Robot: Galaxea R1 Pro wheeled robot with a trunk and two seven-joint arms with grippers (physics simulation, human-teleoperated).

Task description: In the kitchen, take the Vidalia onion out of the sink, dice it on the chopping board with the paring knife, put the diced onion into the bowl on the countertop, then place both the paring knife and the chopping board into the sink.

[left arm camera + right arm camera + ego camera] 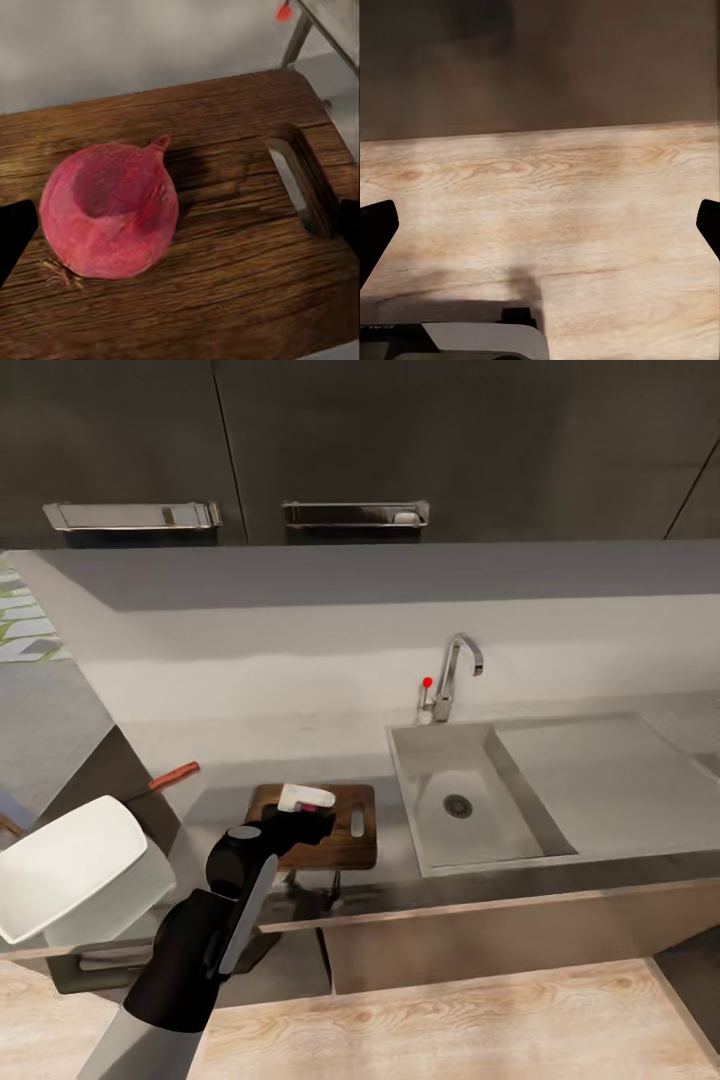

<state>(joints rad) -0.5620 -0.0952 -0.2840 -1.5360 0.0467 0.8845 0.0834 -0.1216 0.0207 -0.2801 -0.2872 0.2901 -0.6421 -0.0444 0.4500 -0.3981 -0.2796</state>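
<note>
The Vidalia onion point(109, 211), a reddish-pink bulb, rests on the dark wooden chopping board point(225, 277) point(355, 848). My left gripper point(180, 229) point(303, 812) hovers over it, open, with a dark finger on either side of the onion. The paring knife point(165, 778), with its reddish handle, lies on the countertop point(230, 780) just left of the board. At the counter's left end sits the white bowl point(70, 865). The grey sink point(440, 835) lies right of the board with nothing in its basin. My right gripper point(540, 225) is open above the wooden floor.
A chrome tap point(455, 675) with a red knob stands behind the sink, and the drainboard point(590, 770) extends to its right. Dark wall cabinets point(350, 450) hang above the counter. Light wooden floor point(450, 1030) runs along the cabinet fronts.
</note>
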